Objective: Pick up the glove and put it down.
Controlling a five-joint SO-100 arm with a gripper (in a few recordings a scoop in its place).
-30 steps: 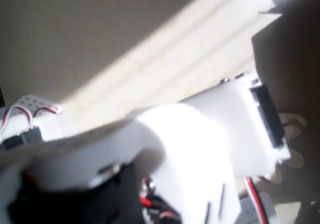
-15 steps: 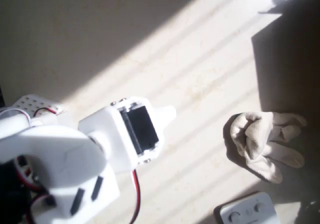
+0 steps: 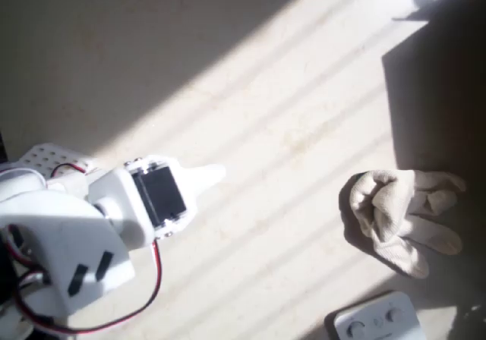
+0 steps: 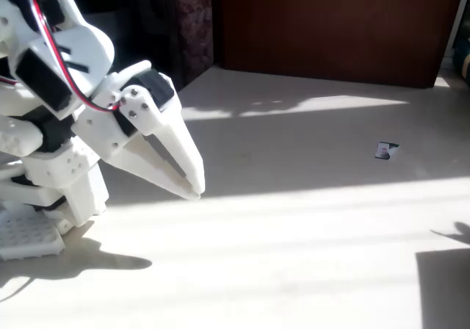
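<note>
- Risk first: our gripper [image 4: 192, 189] sits at the left of the fixed view, folded back near the arm's base, and the glove [image 3: 400, 217] lies at the right of the overhead frame, well apart from it. We judge that nothing is held and that the arm has already reached over the glove and drawn back.
- Fingers [image 4: 170, 153] look pressed together to a point in the fixed view, with at most a hairline gap between them. If we arrive at the cloth like that, we would likely just push it along the table [image 3: 288, 89] instead of gripping it.
- Remote-like grey device [image 3: 376, 321] with round buttons sits just below the glove at the bottom right edge of the overhead frame. A low approach from that side could nudge it.
- Hard sunlight and a deep shadow cut across the glove's right part, so its outline there is difficult to judge, and we could misplace the pinch.
- Glove itself: cream-beige, wrinkled, bunched into a lump at its left end, stubby fingers trailing right and downward. It looks limp, so we expect it to sag and possibly slip from a shallow grip.
- Small card [image 4: 383, 150] lies far off at the right of the fixed view, no concern.
</note>
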